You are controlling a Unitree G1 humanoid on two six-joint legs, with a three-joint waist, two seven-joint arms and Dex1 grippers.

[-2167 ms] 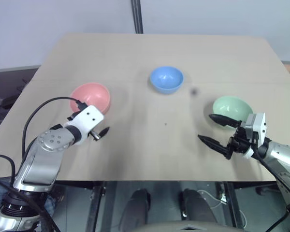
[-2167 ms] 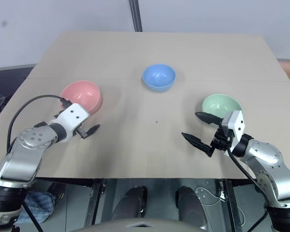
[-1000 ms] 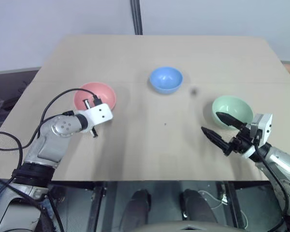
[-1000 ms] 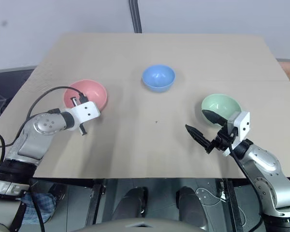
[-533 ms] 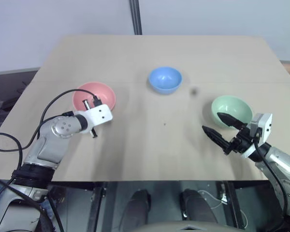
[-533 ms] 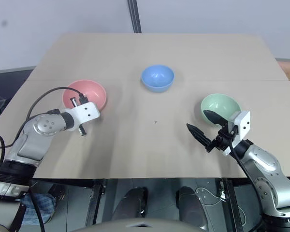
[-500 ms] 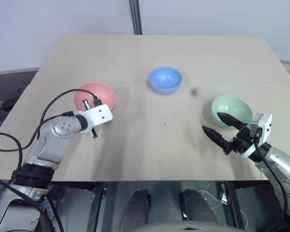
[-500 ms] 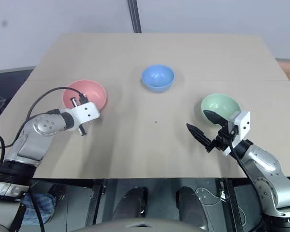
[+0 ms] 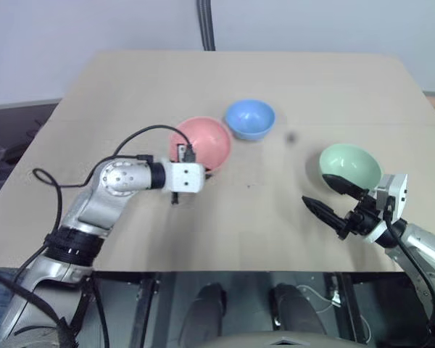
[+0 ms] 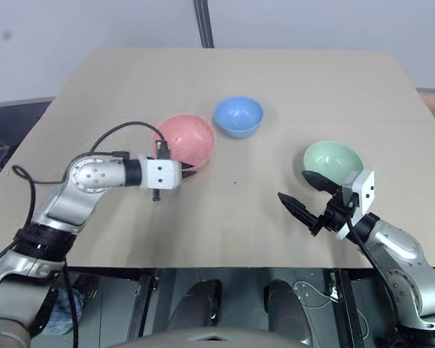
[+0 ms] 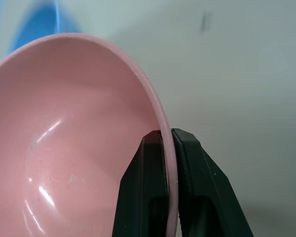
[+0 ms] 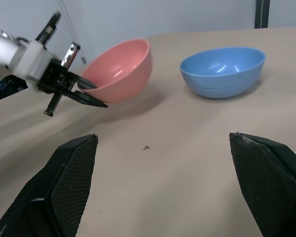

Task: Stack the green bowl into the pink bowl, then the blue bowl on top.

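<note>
Now my left gripper point(image 11: 168, 143) pinches the pink bowl point(image 9: 200, 142) by its rim.
It sits tilted, just beside the blue bowl point(image 9: 250, 119). My right gripper point(image 9: 333, 199) gapes wide, holding nothing, near the green bowl point(image 9: 349, 164) on the table point(image 9: 275, 80).

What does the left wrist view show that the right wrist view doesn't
Left wrist view: the left gripper shut on the pink bowl, one finger inside the rim and one outside, plus the bowl's glossy inside. Right wrist view: the pink bowl tilted and lifted off the table, the whole blue bowl sitting upright, and the right gripper open. Both: the pink bowl, some of the blue bowl and the left gripper.
</note>
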